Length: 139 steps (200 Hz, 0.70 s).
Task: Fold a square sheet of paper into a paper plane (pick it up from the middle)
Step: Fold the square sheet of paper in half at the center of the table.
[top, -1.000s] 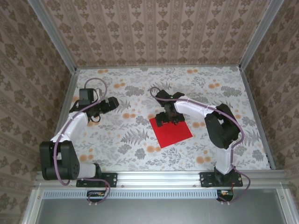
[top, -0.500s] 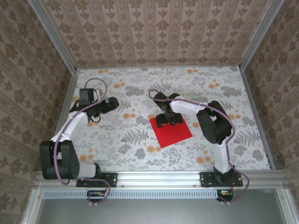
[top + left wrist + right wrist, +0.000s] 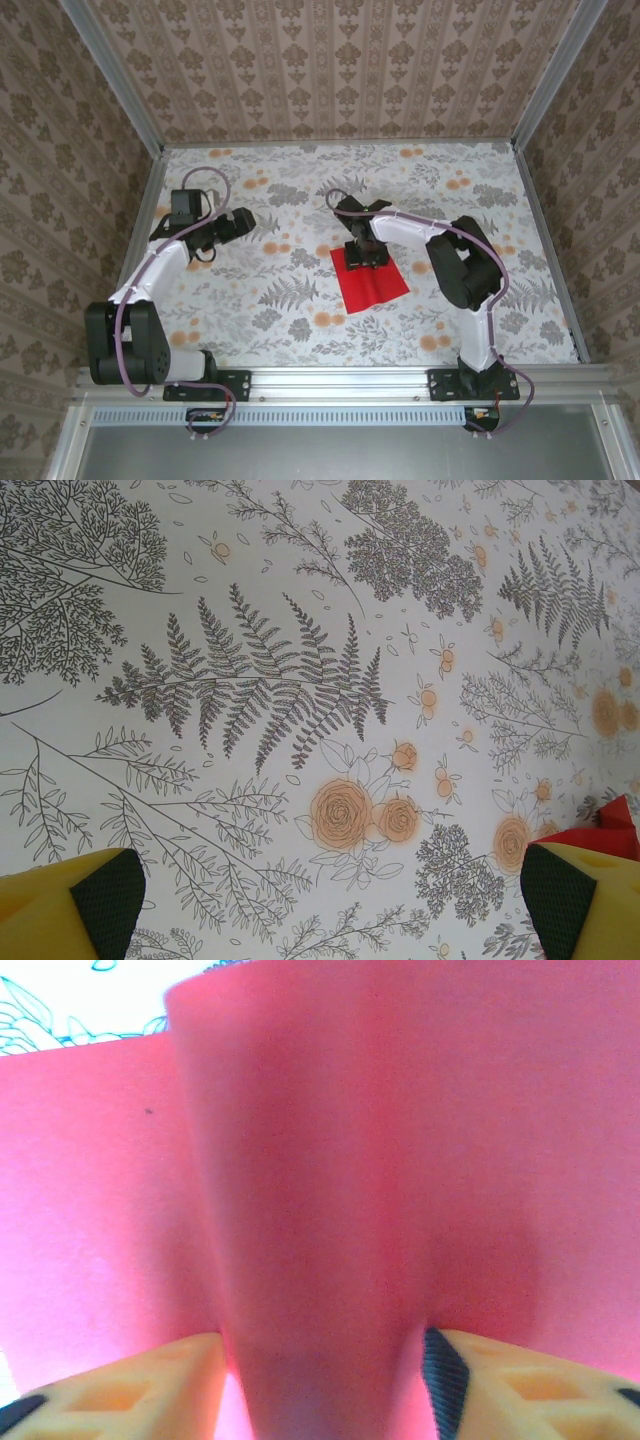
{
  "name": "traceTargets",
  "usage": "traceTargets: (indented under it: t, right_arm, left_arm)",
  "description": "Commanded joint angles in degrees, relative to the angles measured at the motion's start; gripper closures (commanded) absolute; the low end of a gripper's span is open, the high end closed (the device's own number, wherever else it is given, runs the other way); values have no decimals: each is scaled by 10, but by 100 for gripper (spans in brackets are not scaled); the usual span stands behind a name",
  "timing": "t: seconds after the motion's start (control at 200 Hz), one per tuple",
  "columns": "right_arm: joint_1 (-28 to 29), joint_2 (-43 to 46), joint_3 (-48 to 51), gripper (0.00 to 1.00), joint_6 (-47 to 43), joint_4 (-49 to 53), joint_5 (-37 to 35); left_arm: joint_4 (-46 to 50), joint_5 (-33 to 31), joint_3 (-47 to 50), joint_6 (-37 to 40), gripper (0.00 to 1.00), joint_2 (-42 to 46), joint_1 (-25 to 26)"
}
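The red paper [image 3: 372, 282] lies on the table [image 3: 250, 300] just right of centre in the top view. It is a tilted four-sided shape with one corner pointing to the lower left. Its upper edge sits under my right gripper [image 3: 365, 254], which reaches it from the right side of the frame.

In my right wrist view the paper [image 3: 330, 1180] runs from the left edge to the right edge. A broad hump of it rises between my two yellow fingers [image 3: 130, 1390] at the bottom and widens toward the top of the frame. Both fingers press against the sides of that hump, so my right gripper [image 3: 325, 1370] is pinching a raised fold of the paper. The sheet to the left of the fold stays flatter. A sliver of the table's pattern shows in the upper left corner.

My left gripper [image 3: 238, 222] is well apart from the paper, at left of centre in the top view, over bare table. Its jaws are spread wide with nothing between them. In my left wrist view its fingers [image 3: 80, 900] sit in the two lower corners, with printed ferns and orange flowers across the table between them. A red corner of the paper [image 3: 612, 825] peeks in at the right edge, just above the right-hand finger.

Patterned walls [image 3: 340, 70] close the table on three sides, and a metal rail [image 3: 340, 382] along the bottom carries both arm bases.
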State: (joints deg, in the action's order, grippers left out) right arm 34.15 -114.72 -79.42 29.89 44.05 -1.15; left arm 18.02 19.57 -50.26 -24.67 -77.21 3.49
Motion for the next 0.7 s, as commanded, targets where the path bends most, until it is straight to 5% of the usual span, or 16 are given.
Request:
traceTargets:
  t: [0.0,0.16,0.275,0.38,0.69]
  right_arm:
    - [0,40,26,53,24,-53,98]
    - [0,77,82,65,110,-242,337]
    - [0,92,129,68,194,-391,415]
    - [-1,88,150,68,232,-464,440]
    - [-34,53,175,67,235,-471,424]
  left_arm:
    - [16,11,-20,2,0,-9,9]
    - [18,10,-24,1,1,-15,35]
    - [22,-14,-26,5,2,-16,70]
    - [2,-9,-15,-11,4,-16,89]
    - [-84,48,35,-79,11,-31,121]
